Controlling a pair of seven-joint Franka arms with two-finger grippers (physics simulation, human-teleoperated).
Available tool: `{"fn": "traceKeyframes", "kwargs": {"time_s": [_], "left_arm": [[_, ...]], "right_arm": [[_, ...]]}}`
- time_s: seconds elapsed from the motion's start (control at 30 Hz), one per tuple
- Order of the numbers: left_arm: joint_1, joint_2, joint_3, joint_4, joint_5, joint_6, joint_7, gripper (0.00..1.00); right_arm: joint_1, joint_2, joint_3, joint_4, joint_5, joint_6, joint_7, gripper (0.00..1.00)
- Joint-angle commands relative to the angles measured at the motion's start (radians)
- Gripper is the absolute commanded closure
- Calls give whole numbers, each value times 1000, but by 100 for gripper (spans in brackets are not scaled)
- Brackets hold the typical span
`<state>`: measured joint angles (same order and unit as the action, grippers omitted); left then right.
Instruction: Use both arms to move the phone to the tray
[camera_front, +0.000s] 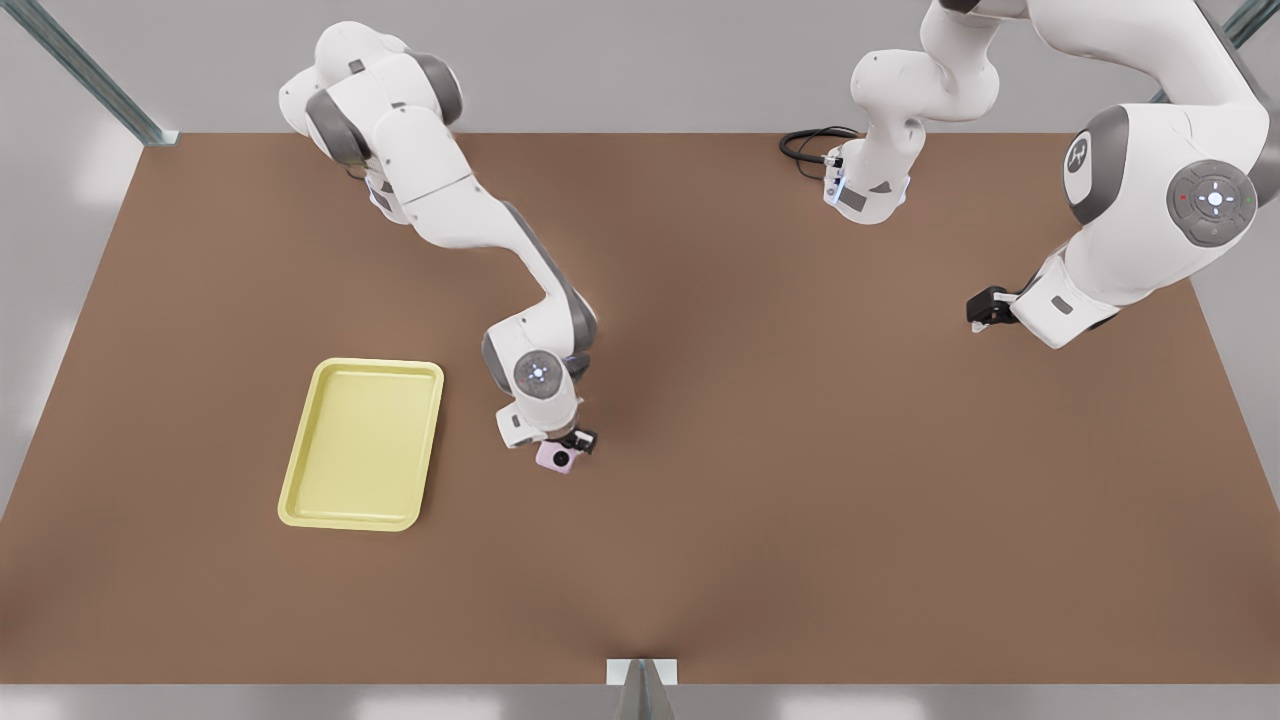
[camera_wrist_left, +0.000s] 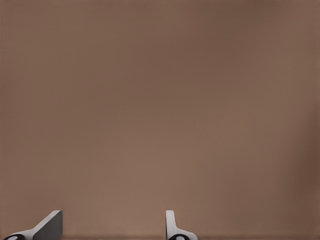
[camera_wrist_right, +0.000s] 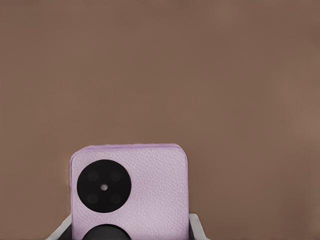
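Observation:
The pale pink phone (camera_front: 557, 457) is a short way off the front view's right side of the pale yellow tray (camera_front: 380, 363). My right gripper (camera_front: 567, 447) is shut on it. In the right wrist view the phone (camera_wrist_right: 145, 190) sits between the grey fingertips (camera_wrist_right: 196, 226) of that gripper (camera_wrist_right: 130, 231), with its black round circles facing the camera and the brown table behind. Whether the phone rests on the table or hangs just above it, I cannot tell. My left gripper (camera_front: 985, 308) waits at the front view's right, above bare table. It stands open (camera_wrist_left: 110, 224) with nothing between its fingers.
A black cable (camera_front: 812, 146) loops by the arm base at the back of the brown table (camera_front: 800, 480). A metal post (camera_front: 640, 680) stands at the middle of the front edge. Bare tabletop lies between phone and tray.

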<state>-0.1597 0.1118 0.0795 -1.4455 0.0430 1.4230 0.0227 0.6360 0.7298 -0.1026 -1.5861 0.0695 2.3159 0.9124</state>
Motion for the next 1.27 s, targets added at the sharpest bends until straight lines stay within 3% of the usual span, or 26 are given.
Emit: {"fn": "traceKeyframes", "kwargs": {"time_s": [0.0,0.23,0.3,0.57,0.6,0.67,0.8,0.87,1.0,1.03,1.23], "left_arm": [[0,0,0,0,0,-1,0,0],[0,0,0,0,0,-1,0,0],[0,0,0,0,0,-1,0,0],[-1,0,0,0,0,-1,-1,0],[-1,0,0,0,0,-1,-1,0],[-1,0,0,0,0,-1,-1,0],[-1,-3,0,0,0,-1,-3,0],[-1,-3,0,2,0,0,-3,0],[-3,-3,-1,8,5,1,-4,0],[-3,-1,-1,8,5,-1,-12,0],[-3,3,-4,10,3,-1,-12,0]], "right_arm": [[-44,-46,0,-52,0,-27,-233,18],[-272,-337,-5,-485,-2,102,-621,18],[-364,-365,-6,-534,-2,108,-770,18],[-429,-385,-46,-627,-2,140,-908,14],[-432,-383,-46,-623,3,139,-906,0],[-432,-400,-46,-600,4,114,-909,0],[-432,-510,-49,-321,1,-216,-912,0],[-433,-599,-52,-276,-2,-288,-902,0],[-519,-604,-20,72,-91,-696,-914,0],[-578,-607,34,91,-91,-707,-914,0],[-578,-621,27,91,-62,-701,-902,0]]}}
